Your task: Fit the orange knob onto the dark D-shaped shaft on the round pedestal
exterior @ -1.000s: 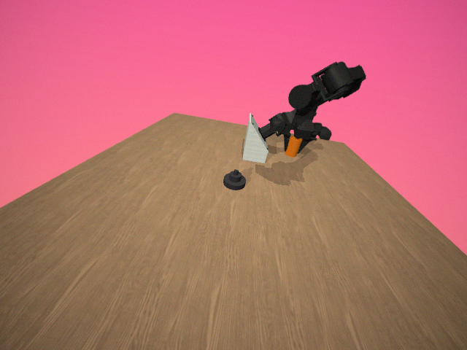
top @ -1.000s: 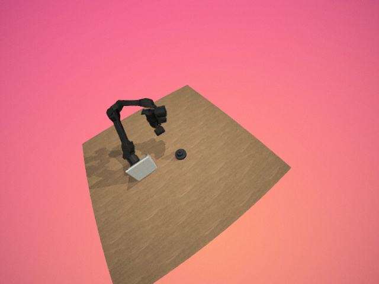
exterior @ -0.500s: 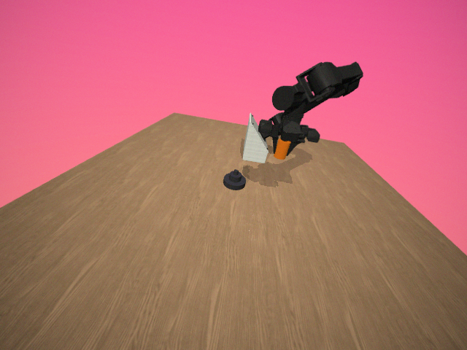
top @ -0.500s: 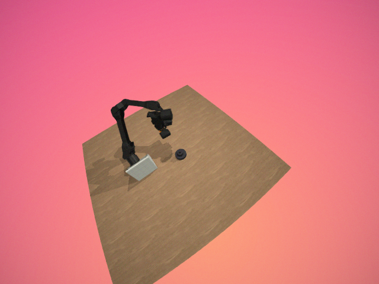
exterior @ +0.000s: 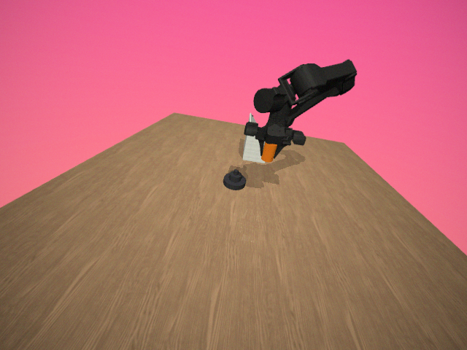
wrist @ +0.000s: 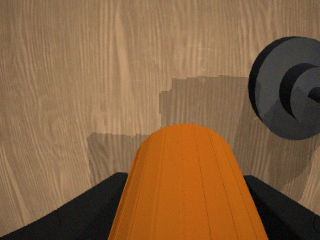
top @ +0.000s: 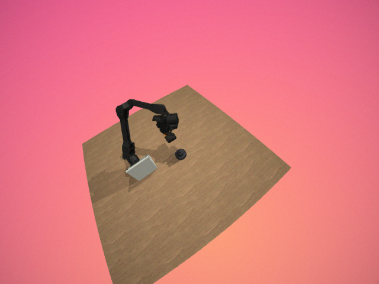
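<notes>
My gripper (top: pixel 170 136) (exterior: pixel 270 149) is shut on the orange knob (exterior: pixel 268 152) (wrist: pixel 190 207), a ribbed orange cylinder, and holds it in the air above the table. In the top view the orange knob is hidden by the dark gripper. The round dark pedestal (top: pixel 180 154) (exterior: pixel 234 181) (wrist: pixel 290 90) stands on the wooden table with its short dark shaft (exterior: pixel 236 173) (wrist: pixel 312 92) upright. It is off to the side of the knob, not under it; in the wrist view it sits at the upper right edge. The shaft's flat side is not visible.
The arm's base stands by a light grey plate (top: pixel 141 167) (exterior: pixel 251 147) behind the pedestal. The wooden table (top: pixel 183 198) (exterior: pixel 188 263) stretches wide on all sides; its edges drop off into a pink background.
</notes>
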`<state>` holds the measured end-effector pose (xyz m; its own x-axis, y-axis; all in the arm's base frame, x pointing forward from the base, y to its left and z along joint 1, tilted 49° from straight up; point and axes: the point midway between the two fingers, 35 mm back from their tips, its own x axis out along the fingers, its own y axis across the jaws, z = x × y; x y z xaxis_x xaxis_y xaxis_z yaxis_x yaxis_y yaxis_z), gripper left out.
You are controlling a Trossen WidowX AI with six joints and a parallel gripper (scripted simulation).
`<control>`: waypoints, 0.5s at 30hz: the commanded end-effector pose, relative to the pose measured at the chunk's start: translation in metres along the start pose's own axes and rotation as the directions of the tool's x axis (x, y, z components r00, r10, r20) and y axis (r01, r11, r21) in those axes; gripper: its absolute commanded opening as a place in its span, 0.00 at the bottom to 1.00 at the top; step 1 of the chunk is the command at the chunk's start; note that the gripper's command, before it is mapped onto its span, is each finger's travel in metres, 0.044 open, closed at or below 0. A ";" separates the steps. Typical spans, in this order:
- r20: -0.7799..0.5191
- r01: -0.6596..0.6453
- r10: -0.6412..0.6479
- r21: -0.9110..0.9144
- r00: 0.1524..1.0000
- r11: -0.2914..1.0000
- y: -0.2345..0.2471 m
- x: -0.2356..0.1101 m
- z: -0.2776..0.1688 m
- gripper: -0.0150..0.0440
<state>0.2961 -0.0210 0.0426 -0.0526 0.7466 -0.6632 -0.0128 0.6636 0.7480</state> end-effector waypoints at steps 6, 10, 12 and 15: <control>0.008 0.006 -0.006 -0.004 1.000 1.000 -0.029 0.006 0.008 0.25; 0.008 0.006 -0.006 -0.005 1.000 1.000 -0.041 0.009 0.010 0.25; 0.008 0.006 -0.006 -0.006 1.000 1.000 -0.047 0.012 0.011 0.25; 0.008 0.006 -0.006 -0.007 1.000 1.000 -0.056 0.015 0.012 0.25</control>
<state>0.3058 -0.0392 0.0000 -0.0525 0.7463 -0.6635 -0.0165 0.6637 0.7478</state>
